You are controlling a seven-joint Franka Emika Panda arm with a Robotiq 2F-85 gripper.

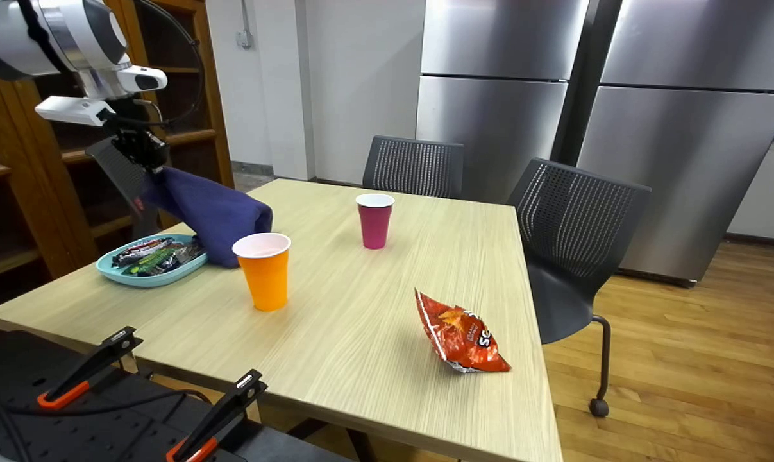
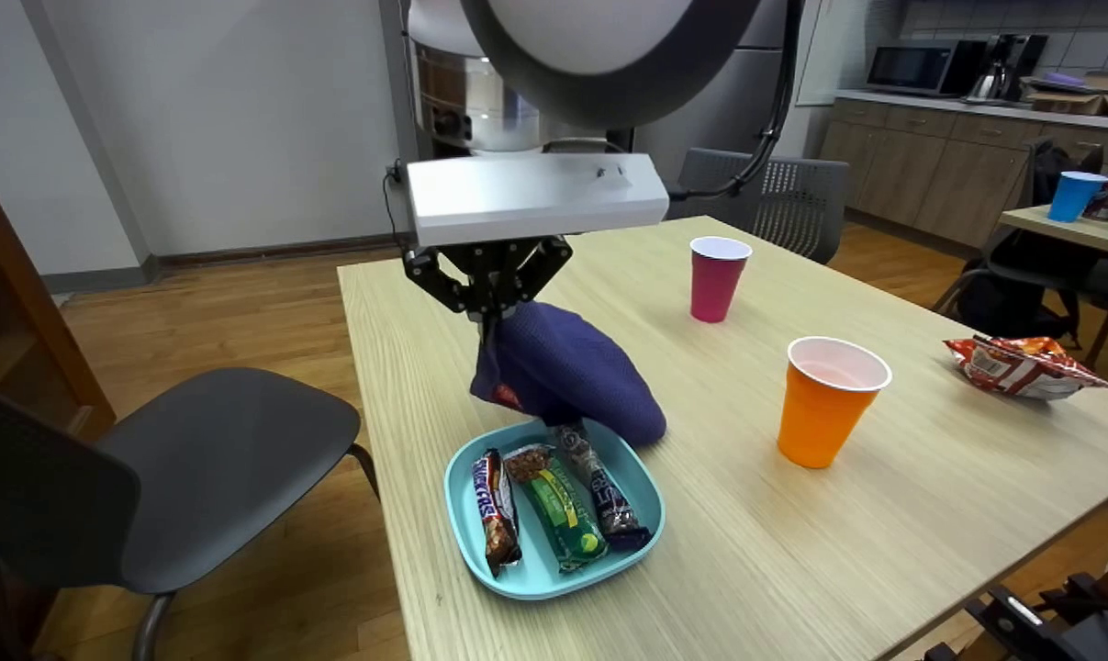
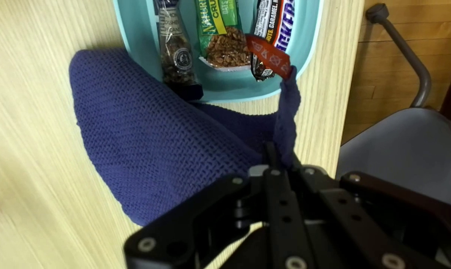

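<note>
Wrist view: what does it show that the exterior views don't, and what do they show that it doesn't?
Wrist view only: legible printed symbols on the red tag at the cloth's end.

Exterior views only: the orange cup and the red snack bag, both out of the wrist frame.

Shared: the fingers shut on the navy cloth, the turquoise tray and the green wrapped bar in it.

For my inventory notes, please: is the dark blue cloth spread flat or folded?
Loosely folded, not flat: the dark blue cloth hangs from the gripper that pinches it; the wrist view shows one layer over another.
</note>
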